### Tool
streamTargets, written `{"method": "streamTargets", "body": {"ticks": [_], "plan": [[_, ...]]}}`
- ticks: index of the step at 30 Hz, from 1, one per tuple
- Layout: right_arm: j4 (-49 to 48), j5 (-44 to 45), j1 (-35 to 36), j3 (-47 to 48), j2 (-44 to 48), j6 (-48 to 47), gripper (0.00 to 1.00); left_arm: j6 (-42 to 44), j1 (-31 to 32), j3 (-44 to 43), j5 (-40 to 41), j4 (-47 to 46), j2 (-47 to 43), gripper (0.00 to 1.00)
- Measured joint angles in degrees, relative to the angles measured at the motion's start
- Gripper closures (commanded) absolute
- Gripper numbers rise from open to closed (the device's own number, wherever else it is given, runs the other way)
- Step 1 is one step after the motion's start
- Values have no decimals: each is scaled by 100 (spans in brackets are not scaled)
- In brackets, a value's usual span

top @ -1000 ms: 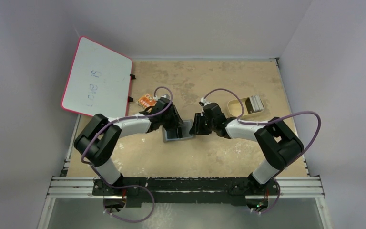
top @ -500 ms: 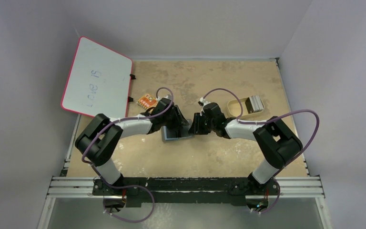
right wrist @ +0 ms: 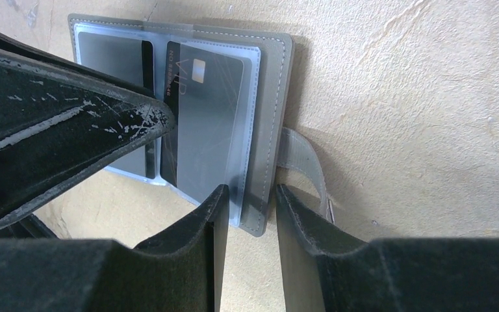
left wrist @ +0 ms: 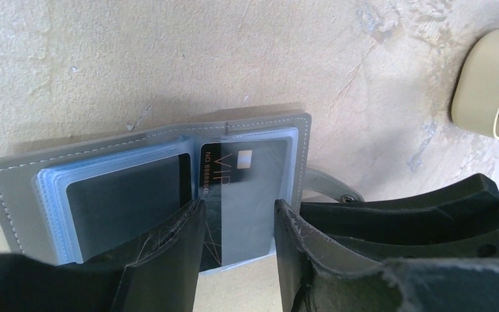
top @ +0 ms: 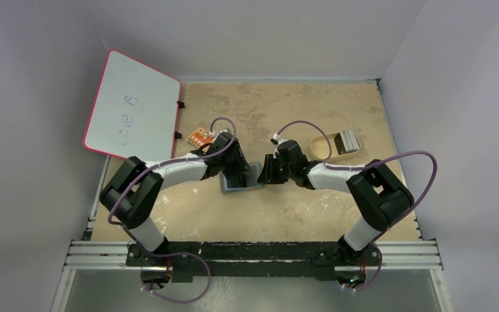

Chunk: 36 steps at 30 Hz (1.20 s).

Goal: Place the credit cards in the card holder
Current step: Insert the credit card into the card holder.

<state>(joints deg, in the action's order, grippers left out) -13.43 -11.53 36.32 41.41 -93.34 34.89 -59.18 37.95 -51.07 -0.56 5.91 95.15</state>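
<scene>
The card holder (top: 239,187) lies open and flat at mid-table, its grey cover (left wrist: 13,188) framing clear blue-tinted sleeves. A dark credit card marked VIP (left wrist: 247,188) sits in the right-hand sleeve, and another dark card fills the left sleeve. My left gripper (left wrist: 237,208) is open, with its fingertips down on either long edge of the VIP card (right wrist: 195,117). My right gripper (right wrist: 247,192) is open astride the cover's right-hand corner. One of its fingers is on the sleeve edge and the other is over the snap strap (right wrist: 305,162). More silver credit cards (top: 347,141) lie in a tray.
The tan oblong tray (top: 318,146) stands right of the right gripper (top: 268,170). A pink-framed whiteboard (top: 133,114) leans at the back left, with a small orange item (top: 199,137) beside it. The two grippers stand almost touching over the holder.
The left gripper and the holder's near edge shifted slightly half a second ago and came back. Both jaws stand as they did.
</scene>
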Motion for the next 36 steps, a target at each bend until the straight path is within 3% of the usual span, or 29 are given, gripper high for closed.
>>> {"method": "streamTargets", "body": {"ticks": [23, 36], "plan": [[-68, -2, -11, -42, -2, 9, 66, -302, -4, 48, -393, -673, 385, 57], [111, 4, -7, -107, 214, 22, 67, -295, 33, 46, -551, -437, -245, 55]]}}
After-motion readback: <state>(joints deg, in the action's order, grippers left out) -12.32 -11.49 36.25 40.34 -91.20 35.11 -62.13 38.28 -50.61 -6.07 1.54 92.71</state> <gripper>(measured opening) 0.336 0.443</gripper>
